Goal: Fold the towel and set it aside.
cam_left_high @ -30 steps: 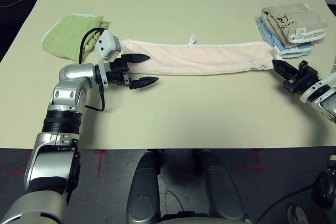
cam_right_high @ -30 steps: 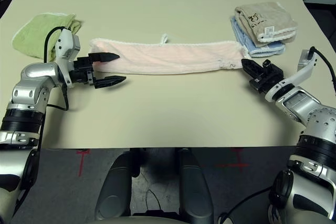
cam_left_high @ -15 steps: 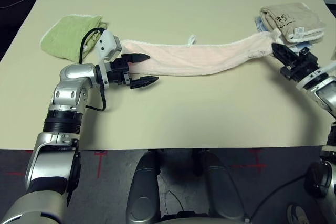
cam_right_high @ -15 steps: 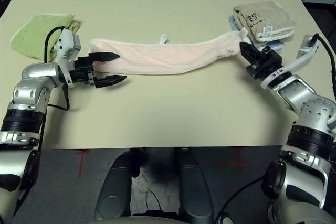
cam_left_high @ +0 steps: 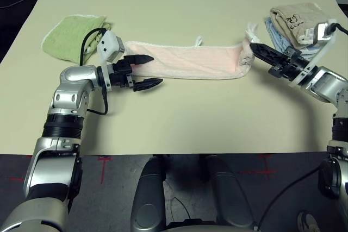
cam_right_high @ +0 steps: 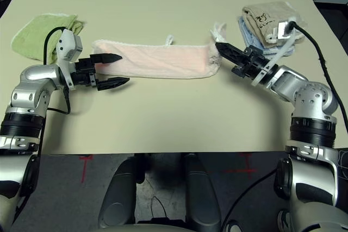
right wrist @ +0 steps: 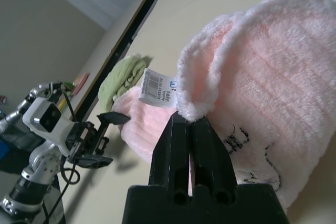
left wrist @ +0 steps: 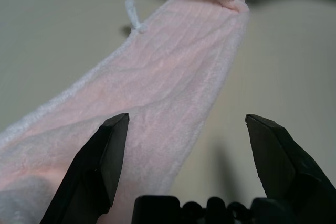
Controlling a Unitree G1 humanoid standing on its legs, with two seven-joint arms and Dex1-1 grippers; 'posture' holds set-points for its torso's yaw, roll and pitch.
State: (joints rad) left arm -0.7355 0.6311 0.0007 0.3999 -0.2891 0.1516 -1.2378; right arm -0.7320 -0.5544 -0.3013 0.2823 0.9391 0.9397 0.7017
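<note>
Across the table (cam_left_high: 179,118), the towel (cam_left_high: 187,61) lies as a long strip. The right gripper (cam_left_high: 253,49) pinches its three-o'clock end, lifted. The left gripper (cam_left_high: 145,71) waits spread at the nine-o'clock end. That thin pinch could slip mid-fold, dropping the end crooked.

Even, bright overhead light; soft short shadows under the pink towel (cam_left_high: 190,61) and arms, no glare. Left wrist view: far end of towel blurred, fingers nearest camera soft.
</note>
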